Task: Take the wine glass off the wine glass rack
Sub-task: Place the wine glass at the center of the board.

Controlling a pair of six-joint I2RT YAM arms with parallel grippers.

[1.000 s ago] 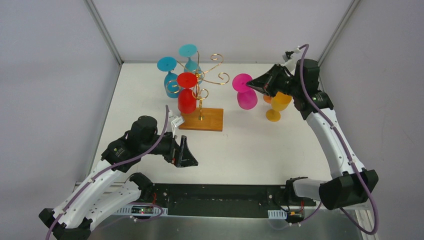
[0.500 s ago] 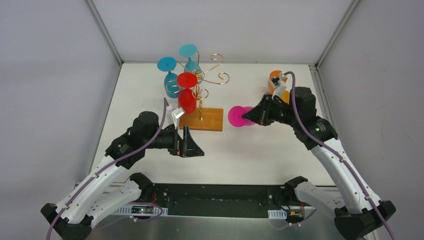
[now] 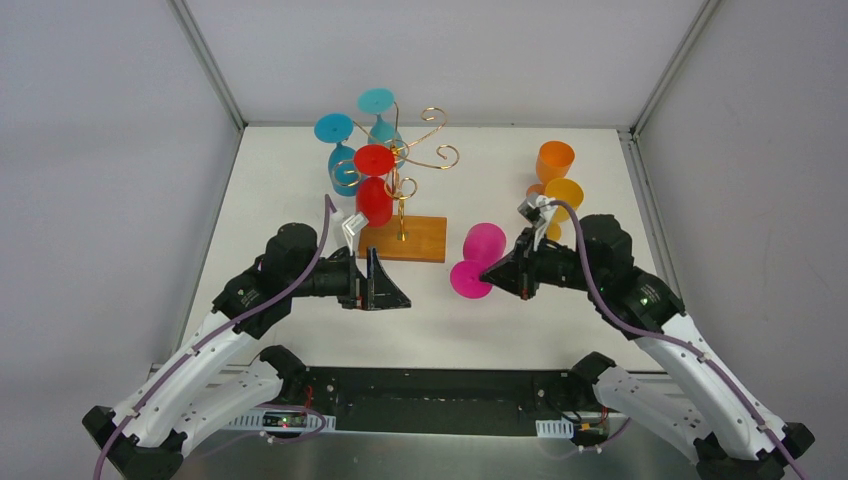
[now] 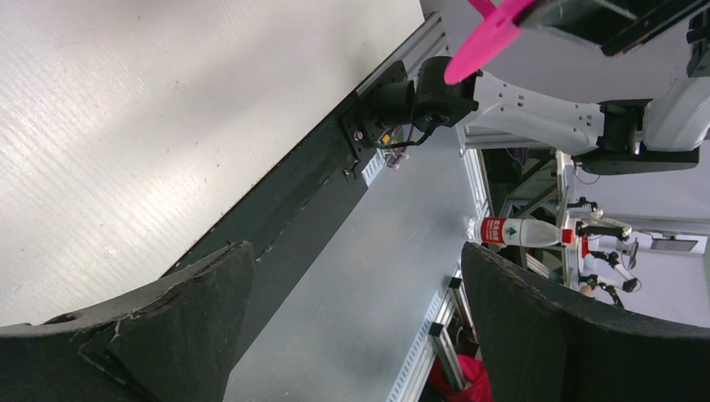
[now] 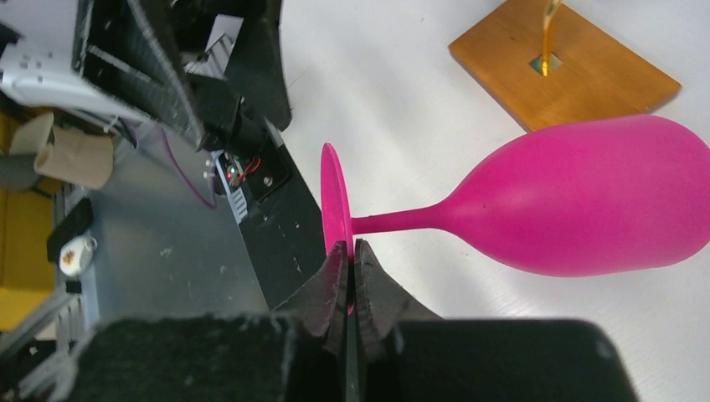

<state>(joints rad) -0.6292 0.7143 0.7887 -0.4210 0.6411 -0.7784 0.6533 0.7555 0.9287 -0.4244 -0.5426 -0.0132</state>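
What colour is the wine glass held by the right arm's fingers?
The wine glass is magenta pink; the right wrist view shows it best.

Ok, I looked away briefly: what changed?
The right gripper, shut on the foot of the pink wine glass, carried it from beside the orange glasses toward the near middle of the table. The open left gripper edged toward the wine glass rack. The red glass and blue glasses stayed hung there.

Six wine glasses, one rack
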